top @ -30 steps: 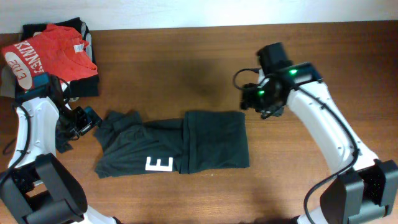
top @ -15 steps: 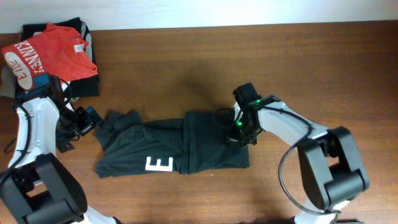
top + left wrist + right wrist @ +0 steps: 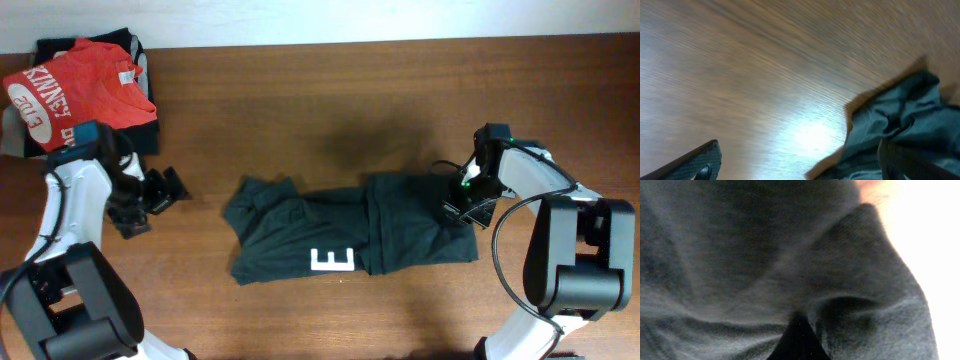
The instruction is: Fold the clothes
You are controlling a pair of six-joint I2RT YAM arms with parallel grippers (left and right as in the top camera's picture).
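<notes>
A large black T-shirt [image 3: 300,225] is seen folded into a long band across the wooden table [image 3: 300,110], a white letter "E" [image 3: 333,261] showing on the edge of it nearest the robot's side. The sleeve end, on the robot's left, is rumpled, while the other end is doubled over in a smoother panel.

At that smoother end the right gripper [image 3: 463,207] is pressed into the shirt's edge. The right arm is carried up past the shirt's end and bent sharply back at the wrist, so that the gripper is angled down onto the cloth. In the right wrist view mostly dark fabric is shown. Folds are gathered round a single dark fingertip [image 3: 797,340], and the cloth appears to be pinched in closed jaws.

Off the shirt's rumpled end, the left gripper [image 3: 165,188] is held well apart from the cloth above bare wood. The left arm is raised along the table's side and turned inward at the wrist, towards the shirt. Its fingers [image 3: 700,162] are spread wide — nothing is held between them, and only the shirt's crumpled corner is caught beside one of them in the wrist view.

Beyond the shirt's sleeve end, at the far corner, a red T-shirt [image 3: 85,90] with white lettering is laid on a dark pile [image 3: 140,140] of other garments.
</notes>
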